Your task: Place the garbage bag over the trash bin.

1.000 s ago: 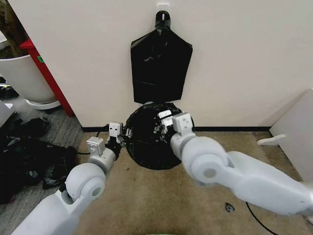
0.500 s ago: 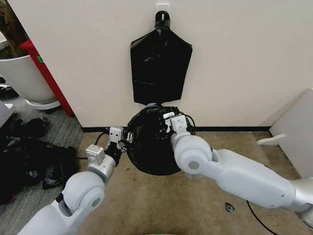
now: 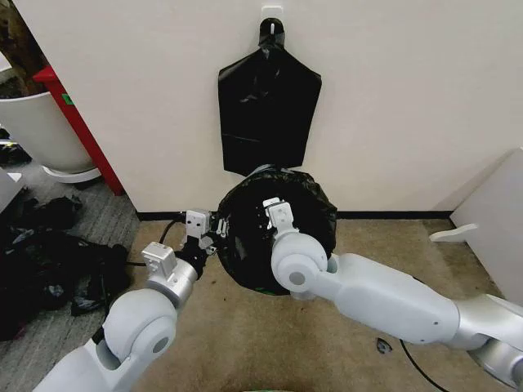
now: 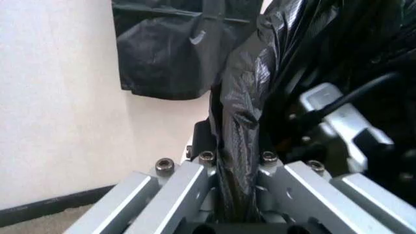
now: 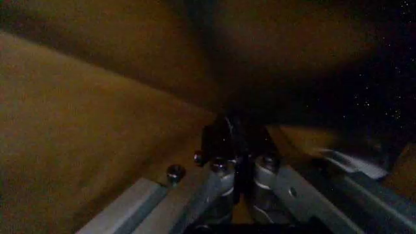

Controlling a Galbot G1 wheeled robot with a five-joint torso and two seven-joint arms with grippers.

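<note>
head view shows the garbage bag [image 3: 282,233] spread as a round, dark mouth low against the wall, over where the trash bin sits; the bin itself is covered by film and i cannot make out its walls. the left gripper [image 3: 214,231] is at the bag's left edge, the right gripper [image 3: 263,214] inside the opening toward the back. above, a flat black bag [image 3: 268,114] hangs from a wall hook [image 3: 272,16], apart from the work.

left wrist view has the left gripper [image 4: 237,170] closed down on a fold of the garbage bag [image 4: 250,97], the film pinched between the two pads and running away as a taut, creased ridge. right wrist view is dark and shadowed by film; the right gripper [image 5: 239,161] has its jaws drawn nearly together with a thin dark strip between them, most likely the bag's edge.

as a judgement: this film is very light, limp and slick. it holds no shape of its own, so the mouth stays open only while both grips pull apart. it likely stretches and tears if dragged hard over the rim. the best hold is on the hem, on opposite sides, with several layers bunched in the pads so it doesn't slide out.
</note>
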